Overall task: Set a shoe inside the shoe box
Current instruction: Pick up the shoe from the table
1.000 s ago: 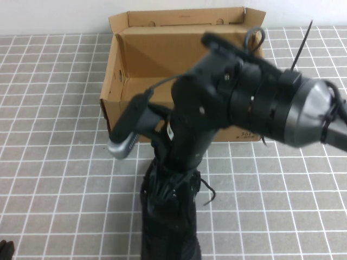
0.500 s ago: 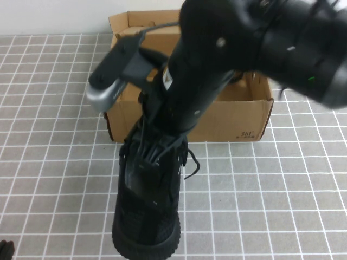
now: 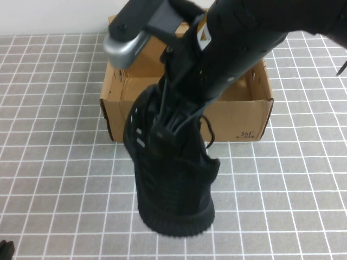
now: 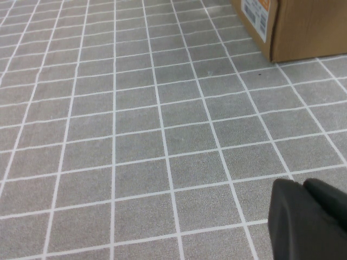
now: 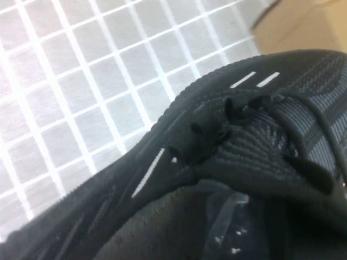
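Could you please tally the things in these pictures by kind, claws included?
Shoe: 1, black, held up by the right claw, shut on it
Shoe box: 1, brown cardboard, open
Claws: 2, the left claw shut, low over the table
Total: 4

From my seat, the shoe (image 3: 171, 173) hangs in the right gripper (image 3: 176, 81), clamped on it, over the shoe box's (image 3: 238, 116) near wall, blocking that approach. My left gripper (image 4: 309, 216), shut, sits at the tiled table's (image 3: 54, 162) near left corner. Bare tiles lie open left and right of the box.
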Action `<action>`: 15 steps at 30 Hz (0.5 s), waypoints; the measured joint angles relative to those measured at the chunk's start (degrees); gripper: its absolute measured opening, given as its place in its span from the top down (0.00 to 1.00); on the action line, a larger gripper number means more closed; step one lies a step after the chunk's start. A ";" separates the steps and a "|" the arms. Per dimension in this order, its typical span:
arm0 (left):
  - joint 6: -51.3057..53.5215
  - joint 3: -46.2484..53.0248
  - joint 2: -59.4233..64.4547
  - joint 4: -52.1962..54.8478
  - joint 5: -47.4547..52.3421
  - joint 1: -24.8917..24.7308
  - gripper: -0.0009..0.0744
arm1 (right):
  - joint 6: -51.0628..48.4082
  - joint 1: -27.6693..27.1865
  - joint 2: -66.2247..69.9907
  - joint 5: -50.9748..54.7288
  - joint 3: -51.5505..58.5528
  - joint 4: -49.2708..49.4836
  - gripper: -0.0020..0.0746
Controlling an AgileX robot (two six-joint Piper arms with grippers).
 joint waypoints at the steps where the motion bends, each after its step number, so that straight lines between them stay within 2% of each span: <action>1: 0.00 0.00 0.00 0.00 0.00 0.00 0.99 | 0.00 -0.57 0.00 -0.68 0.00 -0.11 0.97; 7: 0.00 0.00 0.00 0.00 0.00 0.00 0.99 | 0.10 -3.24 0.00 -2.61 0.00 -0.24 0.97; 15: 0.00 0.00 0.00 0.00 0.00 0.00 0.99 | 0.10 -3.60 0.00 -2.61 0.00 -0.01 0.97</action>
